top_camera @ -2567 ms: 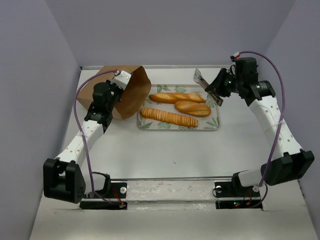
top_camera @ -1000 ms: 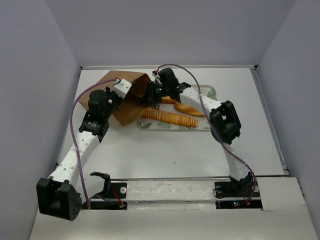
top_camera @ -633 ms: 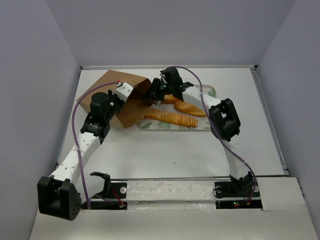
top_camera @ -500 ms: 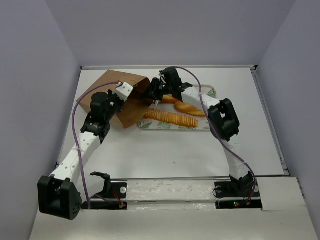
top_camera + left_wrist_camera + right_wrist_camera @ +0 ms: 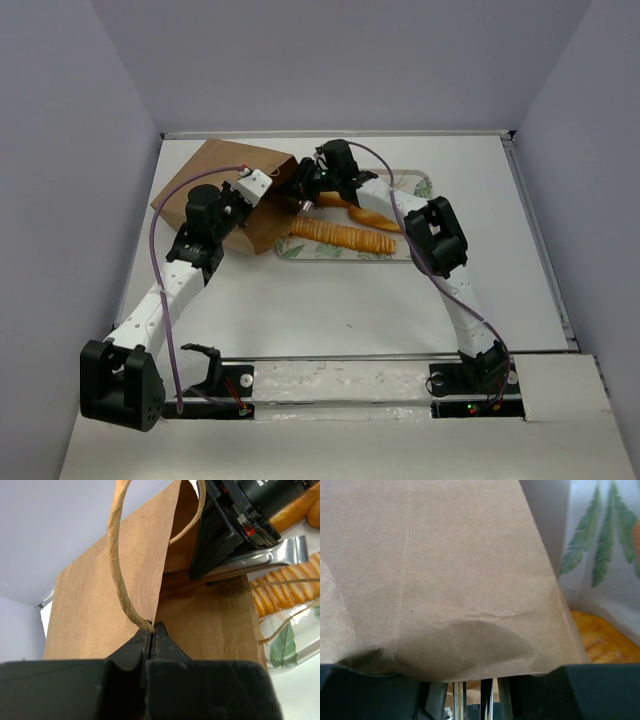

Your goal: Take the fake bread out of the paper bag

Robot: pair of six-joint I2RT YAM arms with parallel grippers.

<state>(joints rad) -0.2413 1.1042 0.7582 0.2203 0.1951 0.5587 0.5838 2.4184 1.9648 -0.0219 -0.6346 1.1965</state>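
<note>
The left claw is clenched on the cord handle of the paper bag. The bag lies on its side at about 10 o'clock on the desk, its mouth turned to 3 o'clock. The paper looks thin and limp, likely to crease or tear, so the cord or the rim is the safest hold.

Just past it, at 12 o'clock, is the leaf-print tray. It carries the ribbed stick loaf nearest, then the oval loaf and the baguette, both partly under the right arm. The glossy plastic bread should be light, stiff and slippery, best pinched across the middle. Whether any bread is left in the bag is hidden.

The right claw sits at the bag's mouth against the paper; I cannot tell whether it is released or clenched.

A couple of seconds back the bag stood rounder and open, with the right arm far off at 2 o'clock. Now the bag lies flatter and that arm has reached across the tray.
</note>
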